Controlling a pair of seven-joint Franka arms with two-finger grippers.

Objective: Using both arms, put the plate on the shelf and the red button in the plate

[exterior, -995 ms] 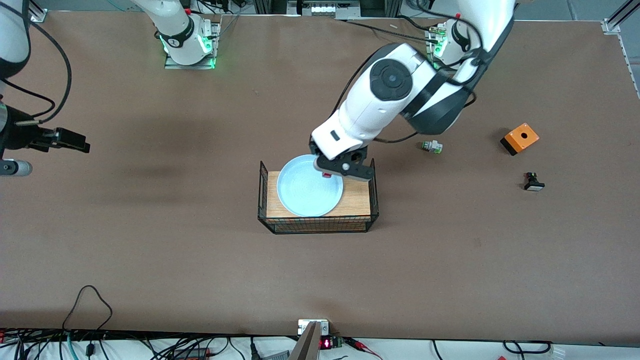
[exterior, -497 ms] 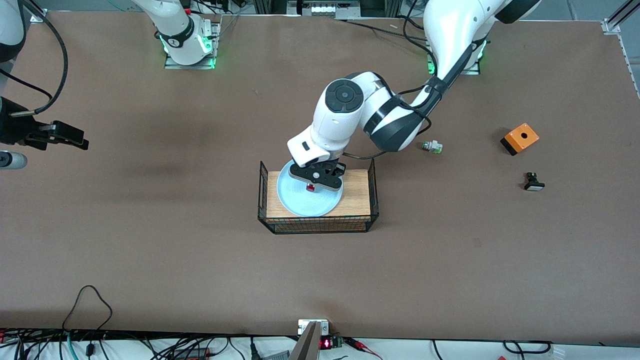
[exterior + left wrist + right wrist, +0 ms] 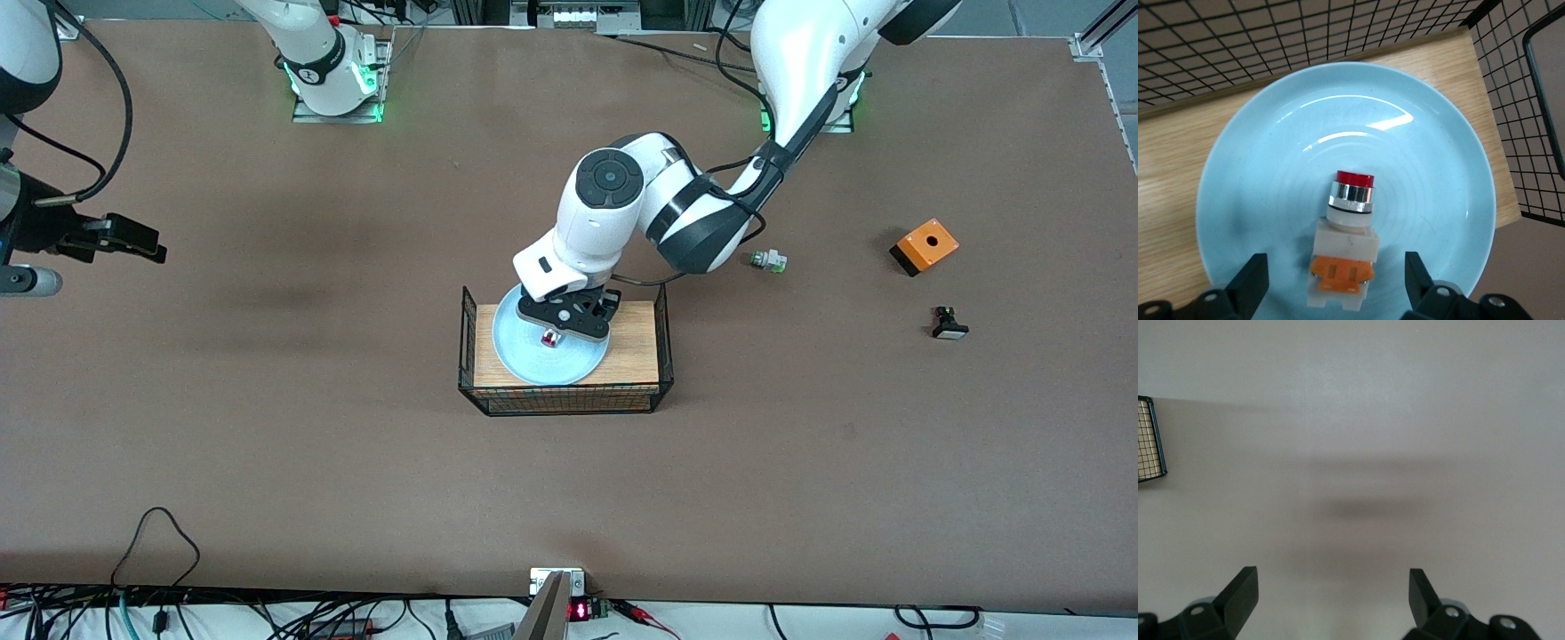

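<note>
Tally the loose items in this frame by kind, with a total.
Plate: 1
Push-button parts: 3, namely red button, green-tipped button, black button
Orange box: 1
Wire basket: 1
Total: 6

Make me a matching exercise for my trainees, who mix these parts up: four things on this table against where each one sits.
Things:
1. red button
2. plate
3. orange box
4. left claw

Places:
A. on the wooden board in the wire basket
B. lying on the plate
C. open, just over the plate with the button between its fingers
D. on the bare table toward the left arm's end

Pairs: 1-B, 2-A, 3-D, 4-C
</note>
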